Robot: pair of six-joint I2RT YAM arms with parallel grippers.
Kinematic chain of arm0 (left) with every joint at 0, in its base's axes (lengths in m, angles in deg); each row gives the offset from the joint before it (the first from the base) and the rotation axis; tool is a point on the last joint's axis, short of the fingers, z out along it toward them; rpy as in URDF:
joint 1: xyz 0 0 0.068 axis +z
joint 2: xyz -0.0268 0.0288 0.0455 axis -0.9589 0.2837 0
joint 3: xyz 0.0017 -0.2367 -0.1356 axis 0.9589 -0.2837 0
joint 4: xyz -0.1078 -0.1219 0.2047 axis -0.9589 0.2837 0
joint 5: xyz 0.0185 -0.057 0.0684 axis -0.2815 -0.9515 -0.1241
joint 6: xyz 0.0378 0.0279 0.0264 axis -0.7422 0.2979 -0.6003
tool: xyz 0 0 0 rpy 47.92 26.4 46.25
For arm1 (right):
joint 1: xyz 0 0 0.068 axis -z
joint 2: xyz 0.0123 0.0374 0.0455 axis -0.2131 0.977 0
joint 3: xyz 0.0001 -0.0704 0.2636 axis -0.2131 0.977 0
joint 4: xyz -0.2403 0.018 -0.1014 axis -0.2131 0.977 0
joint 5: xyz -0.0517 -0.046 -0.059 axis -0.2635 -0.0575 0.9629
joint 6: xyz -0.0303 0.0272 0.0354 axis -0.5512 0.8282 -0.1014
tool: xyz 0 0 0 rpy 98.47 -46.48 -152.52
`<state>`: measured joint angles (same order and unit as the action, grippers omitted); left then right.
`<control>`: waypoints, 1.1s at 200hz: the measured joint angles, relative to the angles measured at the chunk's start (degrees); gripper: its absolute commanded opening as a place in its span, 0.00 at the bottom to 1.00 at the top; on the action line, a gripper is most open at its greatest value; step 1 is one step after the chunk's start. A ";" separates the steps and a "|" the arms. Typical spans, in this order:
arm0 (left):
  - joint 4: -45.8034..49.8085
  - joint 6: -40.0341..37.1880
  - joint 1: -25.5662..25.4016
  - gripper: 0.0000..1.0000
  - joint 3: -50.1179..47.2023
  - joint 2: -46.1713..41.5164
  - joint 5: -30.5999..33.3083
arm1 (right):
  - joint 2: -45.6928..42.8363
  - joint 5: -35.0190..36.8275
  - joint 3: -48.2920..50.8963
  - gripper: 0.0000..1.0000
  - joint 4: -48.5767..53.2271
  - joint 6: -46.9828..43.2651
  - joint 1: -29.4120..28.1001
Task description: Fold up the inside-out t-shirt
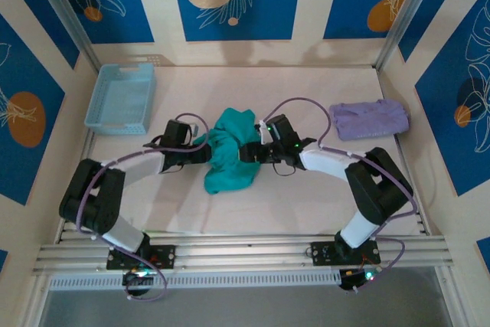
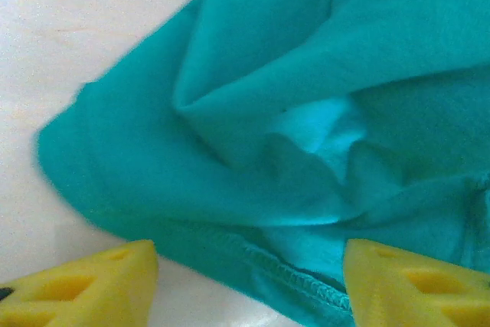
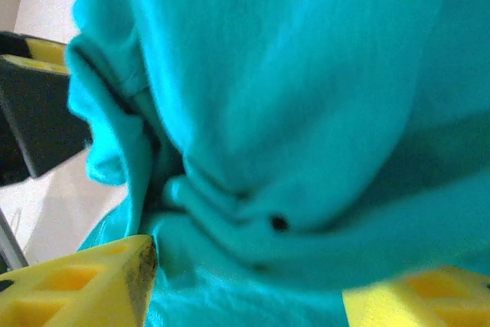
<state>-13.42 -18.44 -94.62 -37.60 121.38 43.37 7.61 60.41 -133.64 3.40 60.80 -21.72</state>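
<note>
Teal cloth, the inside-out t-shirt [image 1: 231,155], lies bunched in a heap at mid-table [image 1: 306,201], between your left gripper [image 2: 249,277] and right gripper [image 3: 245,281]. The left one's fingers stand spread, with a stitched hem [image 2: 295,275] lying loose between them and nothing pinched. Cloth crowds the gap between the right one's fingers, and I cannot tell whether it grips (that wrist view sits too close). You'd do best to pinch a hem edge squarely on each side, then draw outward to spread the shirt flat before folding.
</note>
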 measured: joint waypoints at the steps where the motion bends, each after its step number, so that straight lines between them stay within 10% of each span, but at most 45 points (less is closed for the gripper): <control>1: -0.35 -0.11 0.00 0.55 0.00 0.26 -0.33 | 0.28 0.02 -0.13 0.54 -0.20 0.24 -0.02; 50: -10.45 4.09 0.00 0.00 1.60 9.16 -9.11 | 5.03 3.08 -3.91 0.13 -1.49 0.85 0.17; 65: -12.35 4.87 0.07 0.00 1.64 9.70 -10.38 | 3.48 4.02 -4.57 0.00 -0.15 -0.79 0.57; 162: -14.75 9.29 3.74 0.00 3.80 -28.20 -6.45 | -25.62 3.56 -20.50 0.00 18.60 -16.55 7.96; 220: -9.38 5.66 3.74 0.00 13.46 -36.48 -2.10 | -29.44 7.50 -33.70 0.06 28.52 -24.83 10.19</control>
<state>-22.80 -12.77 -90.88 -24.13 84.90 41.27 -21.83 67.90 -167.34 31.92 35.97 -11.53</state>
